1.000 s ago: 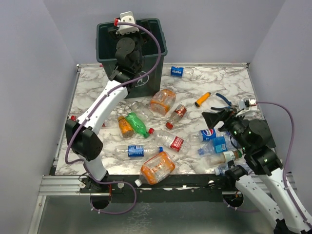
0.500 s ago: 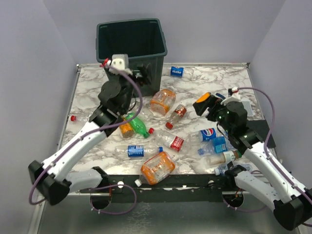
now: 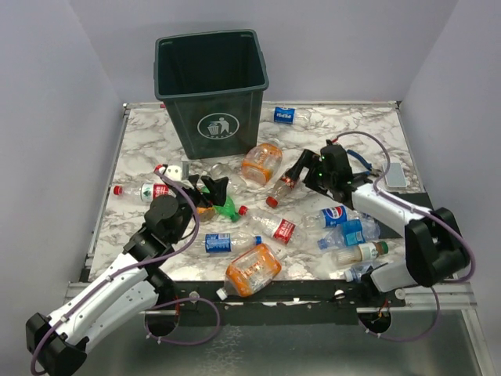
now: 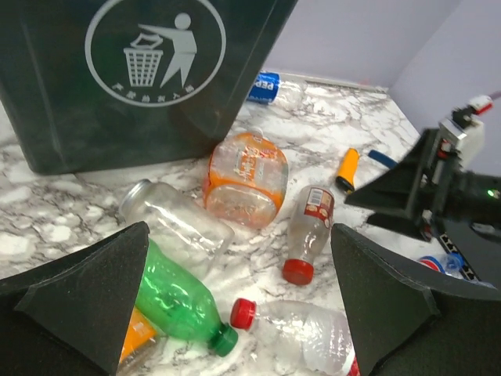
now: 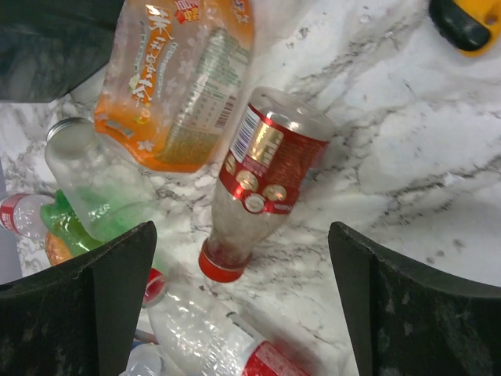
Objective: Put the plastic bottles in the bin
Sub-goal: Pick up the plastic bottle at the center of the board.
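The table (image 3: pixel 360 133) carries the bin (image 3: pixel 211 102) at 11 o'clock. It stands upright, and its mouth is now free of any arm. A second ago the left arm reached up over that mouth. It has since swung back and down, so a drop there looks finished.

The left claw (image 3: pixel 215 189) is now held well above the table at 9 o'clock of centre. It is spread wide and empty, with the green bottle (image 3: pixel 221 202) well below it. In the left wrist view that bottle lies by the left finger, not yet between the two.

The right arm was folded back at 4 o'clock. It has stretched in toward the middle of the table. The right claw (image 3: pixel 301 168) is spread wide and empty, and it looks down on the red-label bottle (image 5: pixel 254 180), which lies flat with its red cap toward 7 o'clock.

Both arms seem to be lining up fresh picks at once.

Most of the bottles (image 3: pixel 344 233) remain on the table, so the task is far from done:
- An orange bottle (image 3: pixel 261 162) lies near the bin's foot.
- Another lies at 6 o'clock.
- A cluster sits at 4 o'clock.
- One lies alone at 1 o'clock.
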